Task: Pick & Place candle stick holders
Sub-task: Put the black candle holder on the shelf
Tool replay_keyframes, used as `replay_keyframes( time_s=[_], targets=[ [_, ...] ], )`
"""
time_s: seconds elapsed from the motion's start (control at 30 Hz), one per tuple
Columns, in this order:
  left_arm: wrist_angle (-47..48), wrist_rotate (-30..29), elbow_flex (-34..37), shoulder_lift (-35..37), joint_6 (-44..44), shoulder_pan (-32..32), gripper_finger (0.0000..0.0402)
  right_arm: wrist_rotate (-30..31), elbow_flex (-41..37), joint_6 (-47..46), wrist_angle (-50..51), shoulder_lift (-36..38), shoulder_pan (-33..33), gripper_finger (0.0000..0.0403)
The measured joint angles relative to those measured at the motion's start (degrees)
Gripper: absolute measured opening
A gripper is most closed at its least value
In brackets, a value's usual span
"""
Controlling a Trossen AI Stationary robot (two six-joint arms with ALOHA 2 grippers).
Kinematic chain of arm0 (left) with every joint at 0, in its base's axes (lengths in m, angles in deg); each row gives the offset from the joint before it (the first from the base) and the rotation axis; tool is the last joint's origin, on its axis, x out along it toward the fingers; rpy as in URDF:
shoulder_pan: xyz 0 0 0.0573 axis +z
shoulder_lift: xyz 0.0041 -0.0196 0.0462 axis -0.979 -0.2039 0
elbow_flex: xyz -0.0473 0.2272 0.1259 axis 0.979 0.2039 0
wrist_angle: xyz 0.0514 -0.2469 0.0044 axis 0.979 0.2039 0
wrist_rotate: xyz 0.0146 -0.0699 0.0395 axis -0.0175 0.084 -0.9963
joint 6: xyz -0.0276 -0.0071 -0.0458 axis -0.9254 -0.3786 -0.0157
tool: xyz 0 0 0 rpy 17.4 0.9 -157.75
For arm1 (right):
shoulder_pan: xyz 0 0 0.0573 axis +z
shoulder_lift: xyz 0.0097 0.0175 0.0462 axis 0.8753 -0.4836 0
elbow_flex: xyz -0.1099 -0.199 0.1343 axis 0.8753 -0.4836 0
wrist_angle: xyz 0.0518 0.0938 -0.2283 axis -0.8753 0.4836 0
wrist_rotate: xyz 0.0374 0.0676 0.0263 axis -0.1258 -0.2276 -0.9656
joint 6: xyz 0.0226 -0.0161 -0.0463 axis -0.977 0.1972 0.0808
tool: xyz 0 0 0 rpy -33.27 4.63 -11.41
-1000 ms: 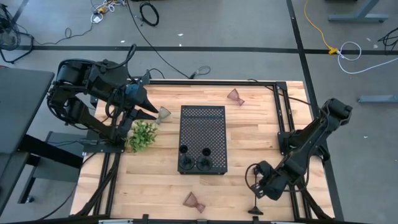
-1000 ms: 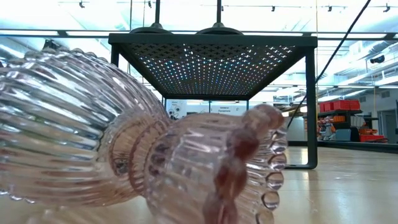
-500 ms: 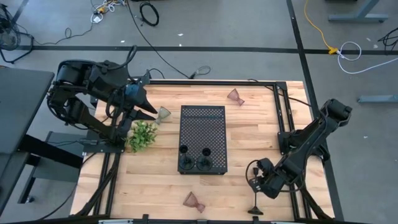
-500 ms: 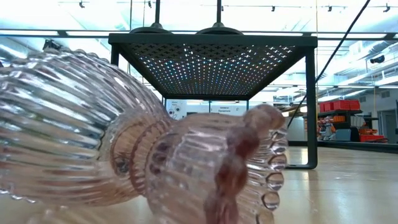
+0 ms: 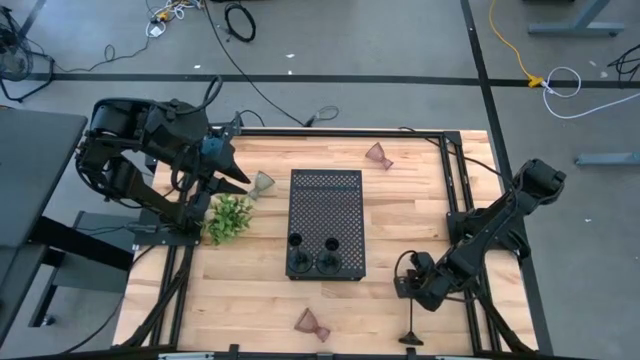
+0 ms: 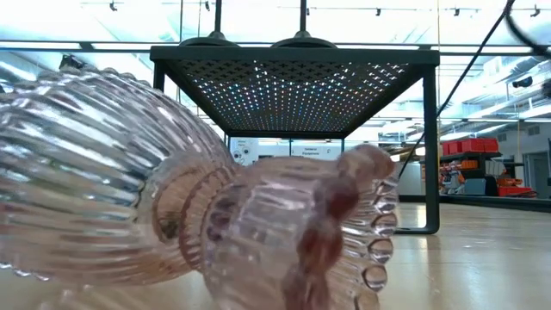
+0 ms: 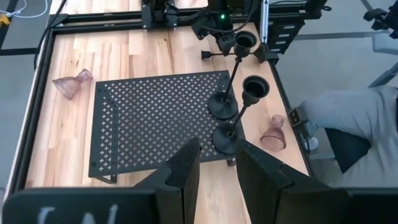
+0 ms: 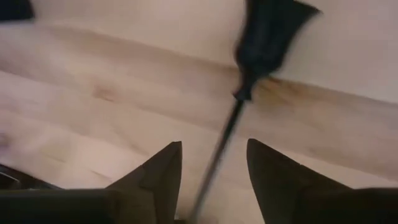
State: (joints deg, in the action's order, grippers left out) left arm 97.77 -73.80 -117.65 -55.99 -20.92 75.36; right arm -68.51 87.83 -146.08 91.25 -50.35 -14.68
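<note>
The high view looks straight down on the whole tabletop (image 5: 400,200) and both arms. The low view sits at tabletop level, right up against a fallen pinkish glass cup (image 6: 189,198), facing the black perforated tray (image 6: 293,77) and the room behind. The left wrist view looks from far off across that same tray (image 7: 161,118). The right wrist view hangs close over bare wood and one black stick (image 8: 217,149)

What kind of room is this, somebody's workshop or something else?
Most likely a robotics lab or test space. A wooden table in a black metal frame stands on a bare grey floor strewn with loose cables, and behind it the low view shows shelving with orange bins.
</note>
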Motion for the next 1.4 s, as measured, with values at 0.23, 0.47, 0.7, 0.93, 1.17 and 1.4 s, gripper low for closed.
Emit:
replay_keyframes(
  time_s=[0.23,0.47,0.7,0.93,1.17,1.4],
  targets=[
    [0.02,-0.43,0.00,0.00,0.76,0.00,0.0107,-0.51,-0.61,1.91,-0.56,0.00,-1.89,0.0135],
    [0.01,-0.54,0.00,0.00,0.90,0.00,0.0107,-4.88,-0.61,1.85,-1.77,-3.39,-1.83,0.0112],
    [0.00,-0.53,0.00,0.00,1.29,0.02,0.0107,-5.56,-0.50,4.72,-4.97,-7.08,-1.86,0.0111],
    [0.00,-0.53,0.00,0.00,1.05,0.00,0.0107,-4.88,-0.53,8.71,-4.81,-7.17,-1.74,0.0056],
    [-0.01,-0.53,0.00,0.00,0.90,0.02,0.0107,-3.56,-0.46,12.49,-3.21,-6.93,-1.70,0.0012],
    [-0.02,-0.53,0.00,0.00,0.87,0.02,0.0107,9.48,-0.75,16.98,0.60,-1.00,-1.87,0.0004]
  ],
)
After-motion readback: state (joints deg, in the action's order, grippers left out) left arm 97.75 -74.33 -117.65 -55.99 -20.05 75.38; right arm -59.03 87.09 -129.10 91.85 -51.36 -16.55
